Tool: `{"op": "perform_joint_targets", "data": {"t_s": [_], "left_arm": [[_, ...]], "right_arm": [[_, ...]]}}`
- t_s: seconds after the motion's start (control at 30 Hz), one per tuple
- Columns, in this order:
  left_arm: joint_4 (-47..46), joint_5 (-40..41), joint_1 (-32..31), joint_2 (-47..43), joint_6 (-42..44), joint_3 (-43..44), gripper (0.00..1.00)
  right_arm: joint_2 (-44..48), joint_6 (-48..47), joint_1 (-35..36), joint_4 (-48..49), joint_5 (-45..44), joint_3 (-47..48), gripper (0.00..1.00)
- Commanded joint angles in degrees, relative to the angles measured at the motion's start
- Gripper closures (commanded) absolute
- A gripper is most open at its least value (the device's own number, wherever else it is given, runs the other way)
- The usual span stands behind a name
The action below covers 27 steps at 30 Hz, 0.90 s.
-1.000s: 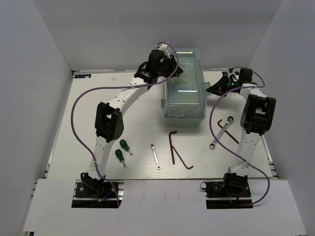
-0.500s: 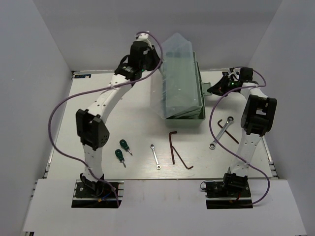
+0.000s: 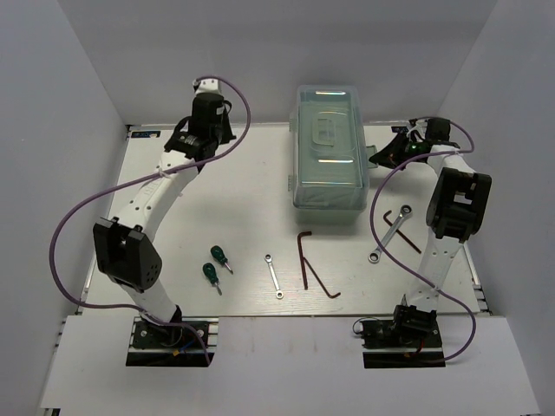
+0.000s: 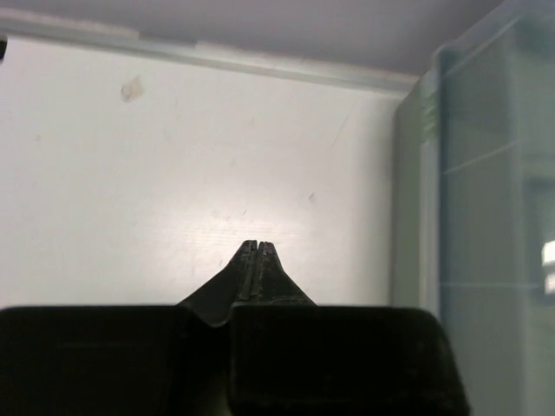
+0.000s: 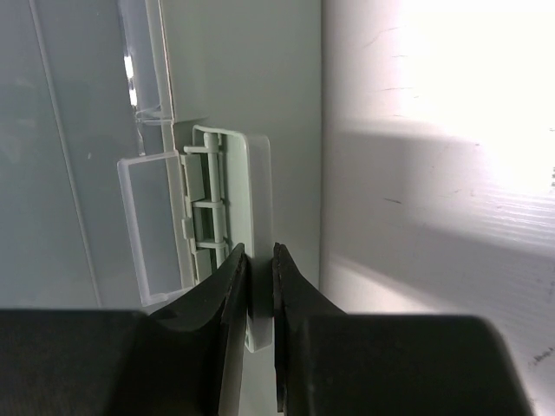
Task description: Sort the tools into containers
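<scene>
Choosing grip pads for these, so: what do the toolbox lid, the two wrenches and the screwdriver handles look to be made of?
Toolbox lid: translucent plastic, it seems; glossy, with bright streaks of reflected light.
Longer wrench and small wrench: bright silver, likely plated or polished steel.
Screwdriver handles: dark green, probably plastic or rubber; too small to judge finish.
</scene>
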<state>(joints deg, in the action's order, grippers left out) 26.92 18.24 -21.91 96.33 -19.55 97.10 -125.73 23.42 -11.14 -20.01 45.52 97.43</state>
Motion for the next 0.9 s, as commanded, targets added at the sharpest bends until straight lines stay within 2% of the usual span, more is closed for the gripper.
{"op": "perform_joint_targets", "data": {"t_s": [0.0, 0.13, 0.17, 0.2, 0.23, 0.3, 0.33, 0.4, 0.43, 0.47, 0.53, 0.57, 0.63, 0.67, 0.7, 0.73, 0.77, 0.8, 0.83, 0.87], "left_arm": [[-0.46, 0.23, 1.08, -2.99, 1.27, -4.54, 1.0], [-5.36, -8.45, 1.08, -3.6, 1.88, -6.92, 1.0], [-9.56, -15.44, 1.08, -3.61, 2.49, -7.53, 1.0], [-11.6, -18.82, 1.08, -3.61, 2.5, -7.54, 1.0], [-13.89, -26.86, 0.39, -3.61, 3.28, -7.54, 1.0], [-18.54, -34.28, -0.14, -1.86, 3.29, -5.28, 1.0], [-19.96, -42.5, -0.15, -0.55, 2.16, -3.77, 0.87], [-20.68, -47.22, -0.68, 4.35, -1.0, 2.02, 0.62], [-20.68, -50.55, -0.68, 6.04, -1.89, 3.78, 0.54], [-20.68, -50.58, -1.2, 7.28, -2.59, 6.67, 0.44], [-19.71, -49.37, -1.73, 8.95, -3.12, 7.67, 0.41], [-19.1, -48.4, -1.73, 8.96, -3.12, 7.67, 0.4], [-17.18, -43.76, -1.73, 8.96, -2.52, 6.8, 0.38], [-16.2, -41.64, -1.73, 8.96, -2.51, 6.18, 0.38], [-15.24, -39.01, -1.73, 8.35, -2.51, 4.34, 0.41], [-14.53, -34.98, -1.73, 7.47, -2.51, 3.11, 0.5], [-14.52, -33.9, -1.73, 7.46, -2.51, 0.4, 0.66], [-14.52, -32.93, -1.73, 6.77, -3.29, -0.93, 0.99], [-15.05, -32.92, -1.73, 6.76, -3.3, -2.08, 1.0], [-16.01, -32.92, -1.73, 6.76, -3.3, -4.18, 1.0]], "right_arm": [[2.6, -1.18, -1.78, -0.82, -4.65, 2.15, 1.0], [2.34, -1.01, -1.87, -1.08, -4.56, 2.24, 1.0], [2.42, -1.01, -1.7, -1.0, -4.56, 2.24, 1.0], [2.33, -0.92, -1.61, -0.91, -4.39, 2.15, 1.0], [2.25, -1.01, -1.61, -1.08, -4.38, 2.15, 1.0], [2.33, -1.1, -1.7, -1.17, -4.39, 2.24, 1.0], [2.07, -1.1, -1.61, -1.17, -4.21, 2.15, 1.0], [1.72, -1.53, -1.52, -1.61, -3.86, 2.15, 1.0], [1.54, -1.8, -1.52, -1.96, -3.51, 2.67, 1.0], [1.46, -2.15, -1.52, -2.22, -3.51, 2.68, 0.84], [1.45, -3.81, -1.7, -4.23, -4.38, 3.29, 0.42], [2.93, -5.47, -1.7, -4.68, -6.47, 3.03, 0.18], [6.79, -8.28, -1.78, -3.91, -10.43, -0.11, 0.1], [8.47, -9.26, -1.61, -3.29, -11.84, -1.18, 0.1], [13.97, -12.58, -1.52, -2.32, -15.42, -2.14, 0.1], [15.76, -13.48, -1.26, -2.05, -18.94, -4.16, 0.1], [19.0, -14.53, -0.91, -0.31, -19.76, -4.7, 0.1], [21.99, -16.63, -0.47, 0.14, -20.9, -5.22, 0.1], [23.24, -17.0, -0.2, 0.67, -20.56, -5.32, 0.15], [26.21, -17.53, 1.19, 1.28, -19.69, -5.14, 0.46]]}}
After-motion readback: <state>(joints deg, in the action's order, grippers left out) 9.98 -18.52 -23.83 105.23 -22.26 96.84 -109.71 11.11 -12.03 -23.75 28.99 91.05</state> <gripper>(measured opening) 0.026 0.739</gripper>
